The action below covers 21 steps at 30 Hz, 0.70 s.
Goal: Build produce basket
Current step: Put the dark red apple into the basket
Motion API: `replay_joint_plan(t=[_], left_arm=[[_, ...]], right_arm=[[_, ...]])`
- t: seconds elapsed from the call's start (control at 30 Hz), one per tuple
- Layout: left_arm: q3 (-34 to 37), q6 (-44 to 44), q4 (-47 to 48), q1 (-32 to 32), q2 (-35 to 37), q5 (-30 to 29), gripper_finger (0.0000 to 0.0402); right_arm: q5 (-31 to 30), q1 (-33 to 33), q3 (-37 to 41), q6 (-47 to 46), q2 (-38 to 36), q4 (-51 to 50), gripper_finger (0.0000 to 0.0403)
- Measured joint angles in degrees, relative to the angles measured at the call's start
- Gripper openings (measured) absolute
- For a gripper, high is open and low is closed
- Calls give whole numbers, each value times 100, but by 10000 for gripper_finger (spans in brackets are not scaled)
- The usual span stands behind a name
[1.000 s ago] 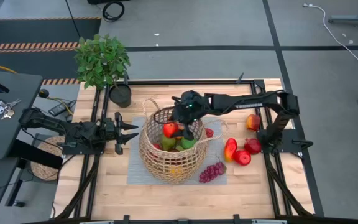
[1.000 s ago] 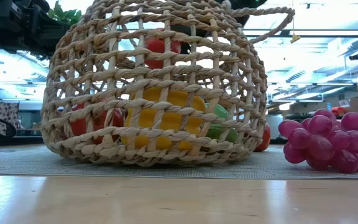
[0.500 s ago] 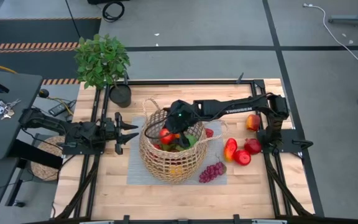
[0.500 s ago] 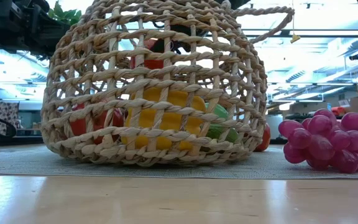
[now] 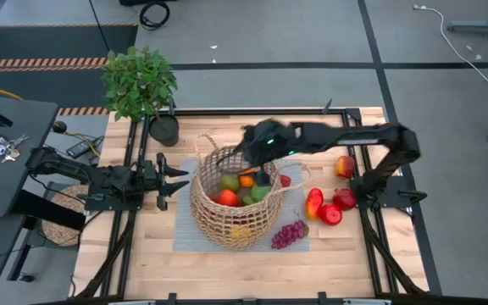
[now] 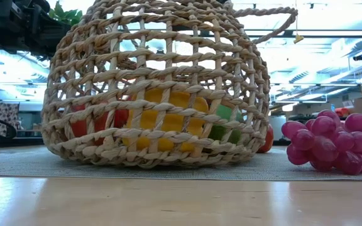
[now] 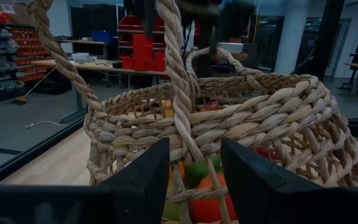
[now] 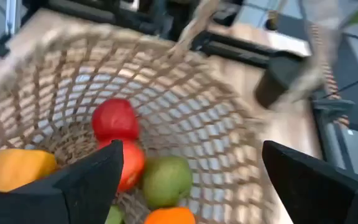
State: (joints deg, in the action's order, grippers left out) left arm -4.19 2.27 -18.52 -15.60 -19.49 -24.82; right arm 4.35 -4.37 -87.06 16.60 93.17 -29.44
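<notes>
The tan wicker basket (image 5: 231, 203) stands on a grey mat (image 5: 185, 233) at mid table and holds red, green, orange and yellow produce (image 8: 114, 119). My right gripper (image 5: 261, 169) hovers over the basket's far right rim, open and empty (image 8: 191, 158). My left gripper (image 5: 174, 178) waits open just left of the basket. Its fingers stand on either side of a loop handle (image 7: 178, 93) without touching it. Purple grapes (image 5: 288, 233) and several red and yellow fruits (image 5: 329, 212) lie on the table right of the basket.
A leafy plant in a black pot (image 5: 163, 129) stands at the far left corner. A red-yellow fruit (image 5: 344, 166) lies near the right arm's base. In the low view the grapes (image 6: 332, 141) lie right of the basket (image 6: 162, 81). Bare wood runs along the near edge.
My right gripper has gone down into the basket with a red apple, let it go, and come back up toward the table's right and far side. The apple has dropped among the other produce on the basket's left side.
</notes>
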Motion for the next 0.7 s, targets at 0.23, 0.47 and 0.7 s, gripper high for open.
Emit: replay_joint_plan(t=[0.23,0.47,0.7], left_arm=[[0,0,0,-2,0,1,148],[0,0,0,-1,0,3,151],[0,1,0,-2,2,2,149]], right_arm=[[-256,-259,762,-643,-1319,-251,383],[-1504,96,2042,-1318,-2783,-238,369],[-2540,251,2927,-2312,-4112,-402,358]])
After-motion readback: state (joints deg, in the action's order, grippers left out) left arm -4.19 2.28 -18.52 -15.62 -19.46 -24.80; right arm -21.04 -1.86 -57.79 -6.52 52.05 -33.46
